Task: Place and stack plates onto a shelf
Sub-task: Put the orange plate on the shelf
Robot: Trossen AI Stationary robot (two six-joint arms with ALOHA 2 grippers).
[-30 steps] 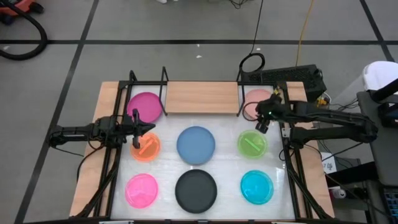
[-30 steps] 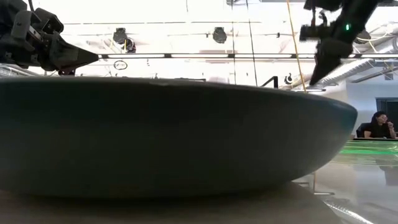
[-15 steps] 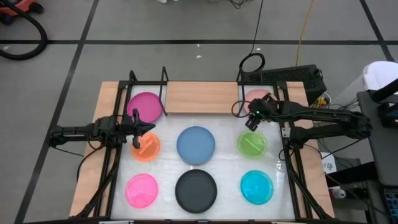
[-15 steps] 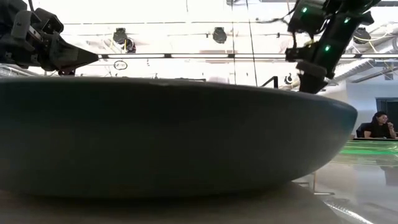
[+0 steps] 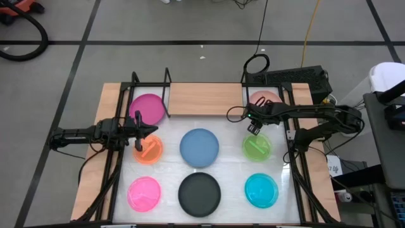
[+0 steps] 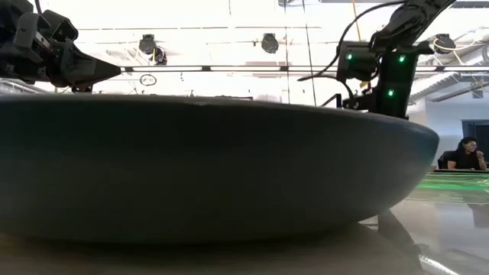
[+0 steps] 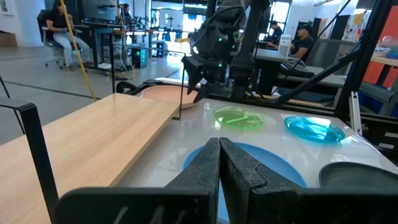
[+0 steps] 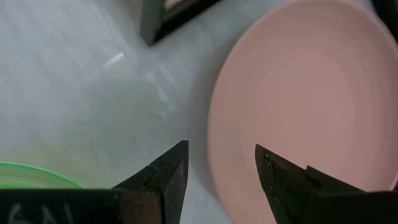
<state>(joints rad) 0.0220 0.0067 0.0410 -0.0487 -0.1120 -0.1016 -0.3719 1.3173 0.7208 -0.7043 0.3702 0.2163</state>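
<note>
Eight plates lie flat on the white table: magenta (image 5: 147, 107), pale pink (image 5: 266, 98), orange (image 5: 149, 150), blue (image 5: 199, 147), green (image 5: 257, 147), hot pink (image 5: 144, 194), black (image 5: 199, 194) and cyan (image 5: 261, 190). The wooden shelf (image 5: 205, 99) stands at the far edge between black uprights and carries nothing. My right gripper (image 8: 221, 171) is open and points down beside the shelf's right upright. The pale pink plate's (image 8: 305, 106) left rim shows between its fingers, and the green plate (image 8: 31, 177) is just nearer. My left gripper (image 5: 150, 131) is shut and hovers level over the orange plate's far edge.
The shelf's black wire upright (image 8: 168, 18) stands close to my right gripper. The black plate (image 6: 191, 168) fills the low view and hides my right fingertips there. Cables and a black box (image 5: 291, 77) lie beyond the far right corner. People sit in the room behind.
My right gripper has moved toward the table's left and down, from over the pale pink plate's near edge to the gap beside the shelf's right upright, and its wrist now stands more upright. My left arm and all plates have kept still.
</note>
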